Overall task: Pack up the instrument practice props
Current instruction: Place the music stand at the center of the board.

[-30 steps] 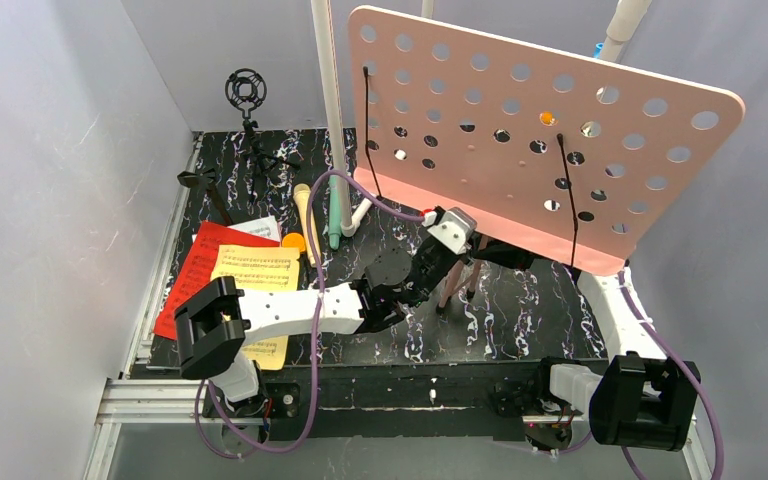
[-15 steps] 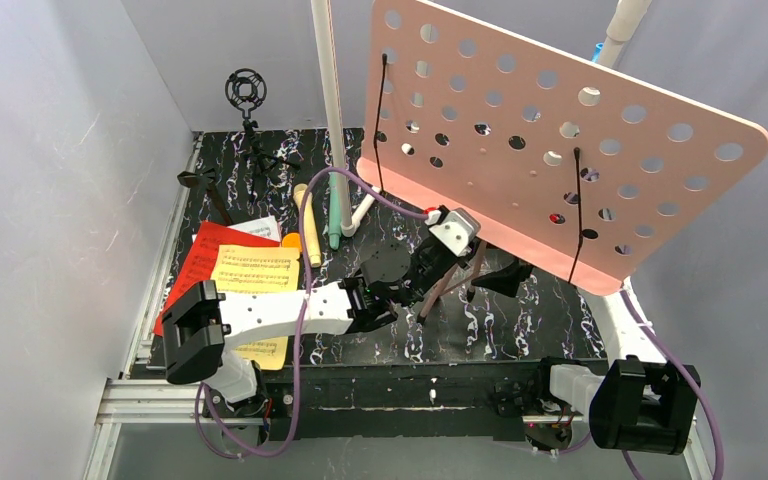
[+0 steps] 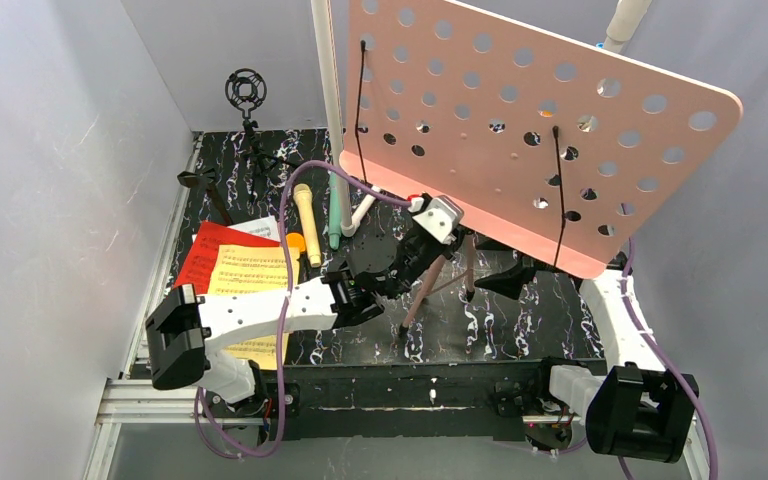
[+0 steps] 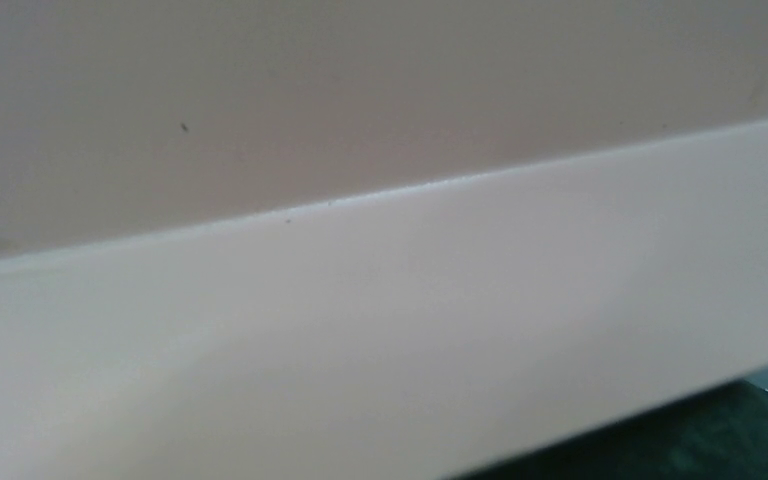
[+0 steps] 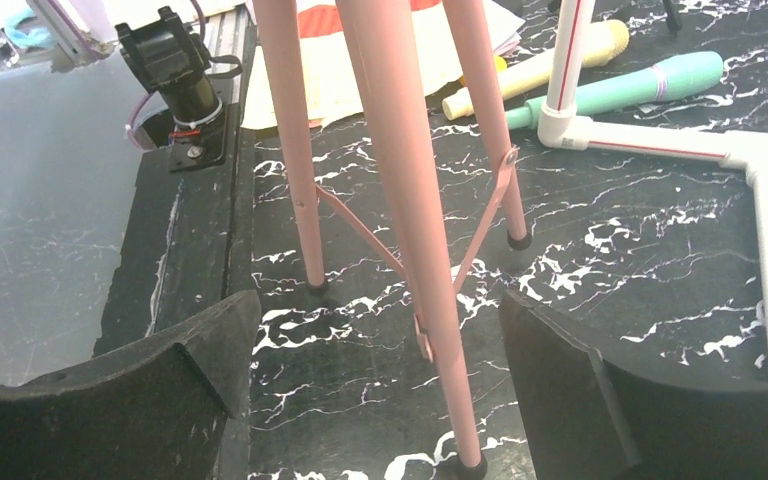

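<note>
Panel of the pink music stand [image 3: 530,140] swung back toward the left edge, and my left arm slid that way too. It's a smooth board full of round holes on skinny tube legs [image 5: 400,200] with black feet, standing mid-desk on the black marbled top [image 5: 660,250]. My right pincer [image 5: 380,340] is spread wide, nearest leg between its fingers, apart. My left pincer [image 3: 440,235] is tucked under the panel lip, so I can't tell its state. White pipe frame [image 5: 760,160], mint-green microphone [image 5: 640,85] and yellow microphone [image 5: 540,65] lie just behind the legs.

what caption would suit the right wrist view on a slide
Open right gripper facing the pink music stand's tripod legs
</note>
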### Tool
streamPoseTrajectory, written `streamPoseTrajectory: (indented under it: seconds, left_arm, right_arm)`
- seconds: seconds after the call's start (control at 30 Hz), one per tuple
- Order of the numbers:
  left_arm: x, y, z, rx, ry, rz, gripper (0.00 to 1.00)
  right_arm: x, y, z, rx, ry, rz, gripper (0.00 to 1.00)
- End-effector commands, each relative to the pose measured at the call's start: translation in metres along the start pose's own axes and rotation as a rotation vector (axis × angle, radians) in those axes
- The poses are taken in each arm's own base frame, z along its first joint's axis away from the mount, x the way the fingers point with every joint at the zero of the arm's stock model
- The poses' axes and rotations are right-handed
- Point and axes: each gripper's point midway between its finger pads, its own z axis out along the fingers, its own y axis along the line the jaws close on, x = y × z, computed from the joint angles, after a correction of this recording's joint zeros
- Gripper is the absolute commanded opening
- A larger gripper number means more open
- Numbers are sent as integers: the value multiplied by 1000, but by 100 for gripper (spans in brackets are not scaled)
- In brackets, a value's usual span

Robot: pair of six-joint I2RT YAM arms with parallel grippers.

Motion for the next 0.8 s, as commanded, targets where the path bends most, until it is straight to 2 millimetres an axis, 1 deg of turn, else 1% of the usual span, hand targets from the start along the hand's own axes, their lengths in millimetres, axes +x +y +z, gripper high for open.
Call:
streamPoseTrajectory:
  seconds: [0.0,0.13,0.27,0.43,0.6,0.77]
  left_arm:
    - [-108,49,-18,-87,-274,-100,0]
    - [-114,58,-22,-88,-286,-107,0]
    - [-123,60,-24,-70,-306,-91,0]
    - [-145,56,-27,-21,-332,-66,0]
    - [-168,60,-34,4,-347,-40,0]
    - [-190,62,-45,58,-330,-19,0]
  right_arm:
    - [0,1,-6,16,-25,16,98]
    - [4,-2,-12,50,-30,32,98]
    - [8,-6,-18,82,-36,50,98]
    - [12,-12,-26,128,-43,53,98]
    - [16,-14,-31,156,-47,51,98]
    - [12,-18,-38,191,-51,36,98]
